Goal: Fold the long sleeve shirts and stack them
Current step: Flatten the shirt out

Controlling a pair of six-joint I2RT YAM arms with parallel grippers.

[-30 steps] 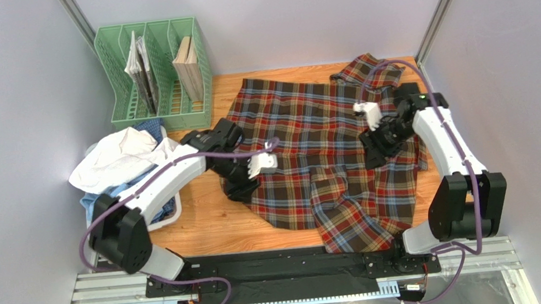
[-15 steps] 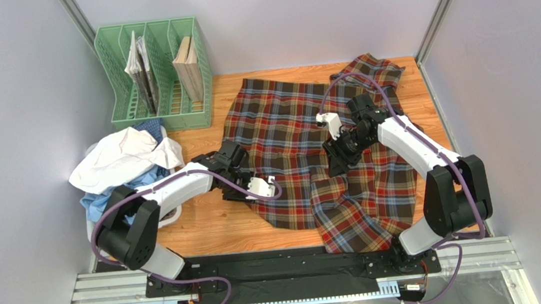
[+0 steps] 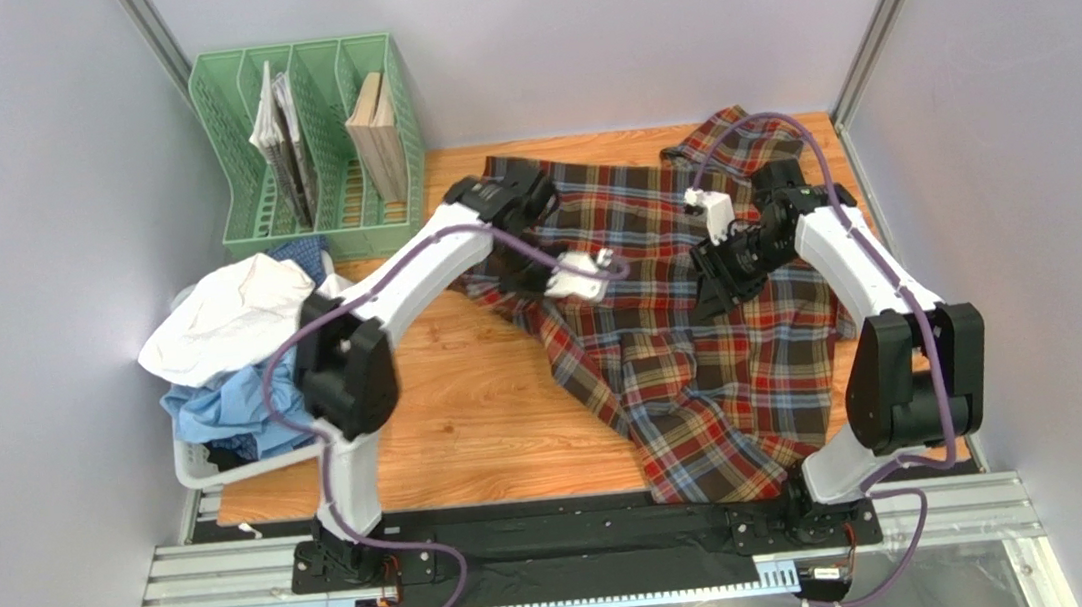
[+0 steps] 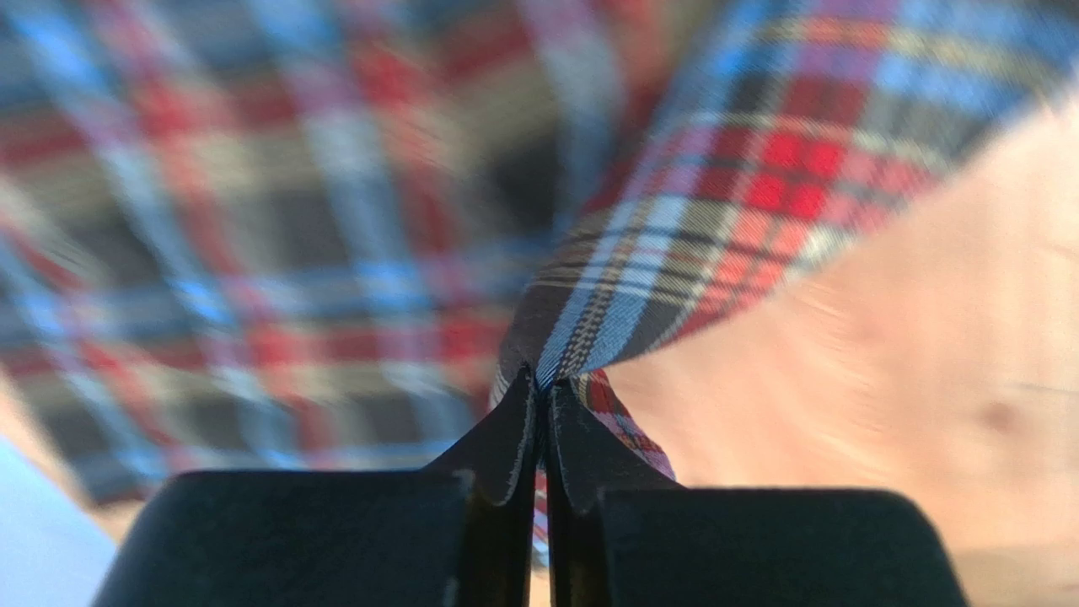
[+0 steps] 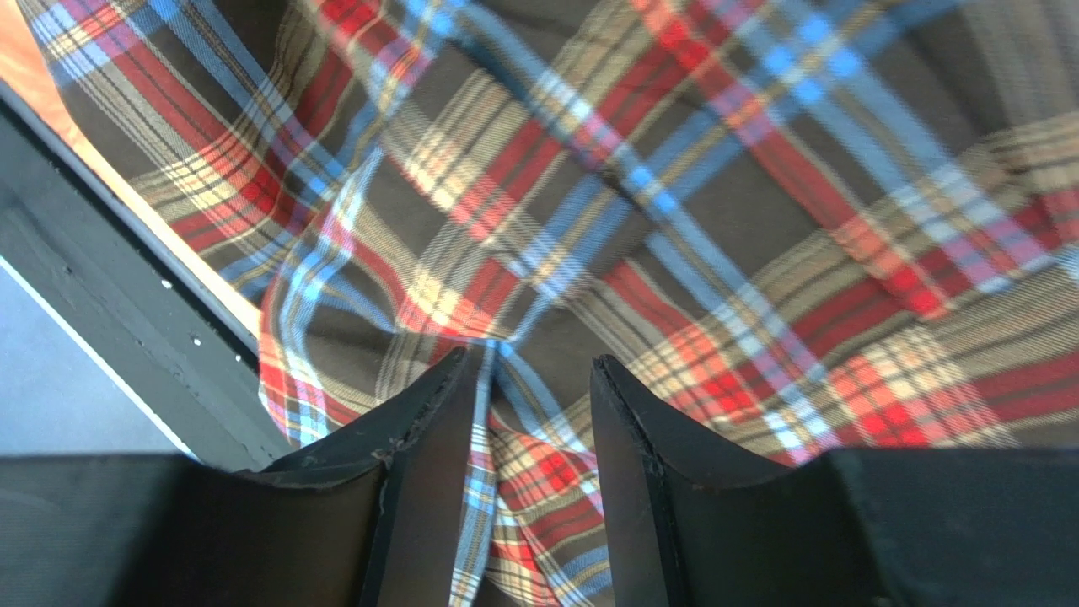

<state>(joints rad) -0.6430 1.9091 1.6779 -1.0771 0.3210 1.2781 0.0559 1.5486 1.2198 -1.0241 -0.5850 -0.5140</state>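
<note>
The tartan long sleeve shirt (image 3: 688, 349) lies spread over the middle and right of the wooden table (image 3: 454, 418). My left gripper (image 3: 557, 290) is shut on a fold of its left edge (image 4: 633, 316) and holds that edge up off the wood. My right gripper (image 3: 712, 293) hovers above the shirt's middle; its fingers (image 5: 437, 430) stand apart with a raised ridge of tartan (image 5: 507, 380) between them. Other shirts, white (image 3: 239, 313) and light blue (image 3: 218, 406), are heaped at the left.
A white basket (image 3: 202, 463) holds the heap at the left table edge. At the back left stands a green file rack (image 3: 319, 214) with books in it. Grey walls close in the table on three sides. The black rail (image 3: 572, 534) runs along the front.
My left gripper closed on the shirt's left edge and swung it from the front toward the back and middle, drawing the cloth off the wood. The right gripper shifted slightly left and narrowed.
</note>
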